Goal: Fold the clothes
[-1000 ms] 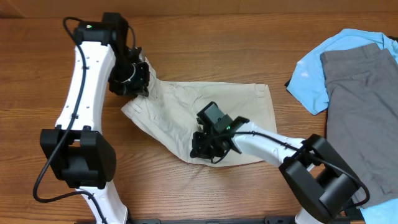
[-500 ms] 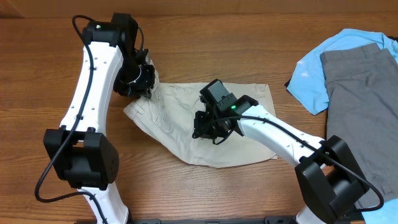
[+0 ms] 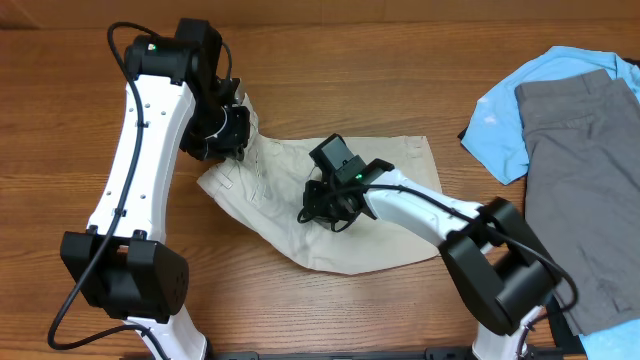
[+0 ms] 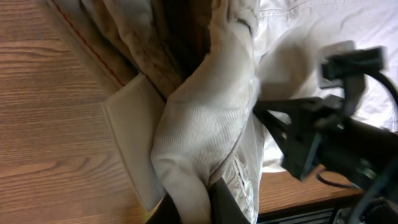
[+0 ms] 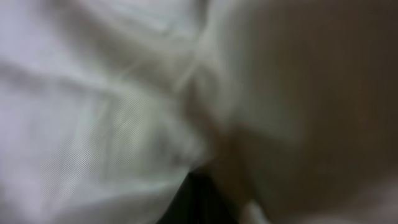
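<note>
- Shorts [image 3: 388, 170] lie mid-worktop [image 3: 400, 60], pale beige, spread mostly flat, with both of your grippers on them.
- Your left gripper [image 3: 228, 140] is closed on the shorts' far-left corner, and the cloth there is bunched and lifted off the wood.
- From the left wrist you see that bunch as 1 thick twisted fold, running down into the dark fingers [image 4: 186, 211] at the bottom edge of the view.
- Beside the fold, a flat hemmed flap of the shorts hangs above the wood, and a red stitch line shows on the cloth near the top left.
- Your right gripper [image 3: 322, 212] sits on the middle of the shorts, well apart from the left one, pointing down into the cloth.
- It is closed, and a ridge of cloth rises from its dark fingertip [image 5: 196, 199] in the right wrist view, so it appears to pinch a fold of the shorts.
- That view is blurred and filled with pale cloth, so you cannot tell more from it.
- The near-right part of the shorts lies flat in front of the right arm [image 3: 430, 215].
- At the right edge of the worktop, a light blue shirt [image 3: 497, 118] lies with grey trousers [image 3: 580, 170] on top of it, both well apart from the shorts.
</note>
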`<state>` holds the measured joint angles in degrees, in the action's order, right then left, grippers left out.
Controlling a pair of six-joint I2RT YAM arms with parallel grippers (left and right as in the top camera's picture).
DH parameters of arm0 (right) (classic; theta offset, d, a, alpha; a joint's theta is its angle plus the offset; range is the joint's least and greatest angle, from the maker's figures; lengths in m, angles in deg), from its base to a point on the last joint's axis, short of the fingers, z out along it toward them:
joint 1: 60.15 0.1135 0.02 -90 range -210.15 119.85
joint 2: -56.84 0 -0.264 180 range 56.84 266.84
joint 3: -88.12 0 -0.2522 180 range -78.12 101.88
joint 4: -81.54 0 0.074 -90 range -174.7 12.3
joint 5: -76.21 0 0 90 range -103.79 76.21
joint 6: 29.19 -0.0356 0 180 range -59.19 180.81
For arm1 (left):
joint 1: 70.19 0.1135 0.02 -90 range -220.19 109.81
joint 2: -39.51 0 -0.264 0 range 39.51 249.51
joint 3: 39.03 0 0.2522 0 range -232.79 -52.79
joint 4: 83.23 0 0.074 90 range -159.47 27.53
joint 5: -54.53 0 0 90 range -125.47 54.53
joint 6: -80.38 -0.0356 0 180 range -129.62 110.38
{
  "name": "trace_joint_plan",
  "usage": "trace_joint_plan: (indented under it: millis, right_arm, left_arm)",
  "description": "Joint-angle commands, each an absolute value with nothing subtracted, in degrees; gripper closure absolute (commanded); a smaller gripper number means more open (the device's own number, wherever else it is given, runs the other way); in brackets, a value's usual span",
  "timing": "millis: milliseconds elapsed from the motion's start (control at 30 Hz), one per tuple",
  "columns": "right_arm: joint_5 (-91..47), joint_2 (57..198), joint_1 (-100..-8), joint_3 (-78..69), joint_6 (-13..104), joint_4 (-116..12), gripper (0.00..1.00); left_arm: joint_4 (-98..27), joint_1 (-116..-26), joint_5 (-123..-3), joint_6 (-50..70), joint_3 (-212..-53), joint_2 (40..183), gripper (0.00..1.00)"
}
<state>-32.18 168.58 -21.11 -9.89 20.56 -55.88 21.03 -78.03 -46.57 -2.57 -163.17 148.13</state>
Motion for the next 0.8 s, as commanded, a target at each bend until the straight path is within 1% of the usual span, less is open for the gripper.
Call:
trace_joint_plan:
  millis: [0,133,200,367,467,767]
  right_arm:
    - [-31.85,171.69,-20.60,-10.28,20.10,-56.77,0.96]
    - [-32.55,173.37,-19.66,-10.28,20.51,-57.87,0.96]
    - [-34.63,172.95,-19.84,-9.89,24.25,-57.10,0.96]
    - [-35.11,169.76,-23.75,-5.78,28.07,-50.08,0.96]
    - [-35.92,167.69,-26.59,-2.83,29.84,-47.29,0.96]
    - [-36.55,167.93,-29.80,-1.56,30.39,-49.95,0.96]
  left_arm:
    - [21.38,-78.88,-46.89,-3.66,-164.81,145.99,0.96]
    - [21.36,-80.13,-46.85,-3.66,-164.81,145.99,0.96]
    - [21.47,-80.96,-46.02,-3.66,-164.81,145.99,0.96]
    - [22.08,-82.42,-41.43,-3.66,-164.81,145.99,0.96]
    - [22.25,-83.04,-41.32,-3.62,-164.81,145.99,0.96]
    - [22.73,-83.78,-41.34,-3.14,-164.81,145.96,0.96]
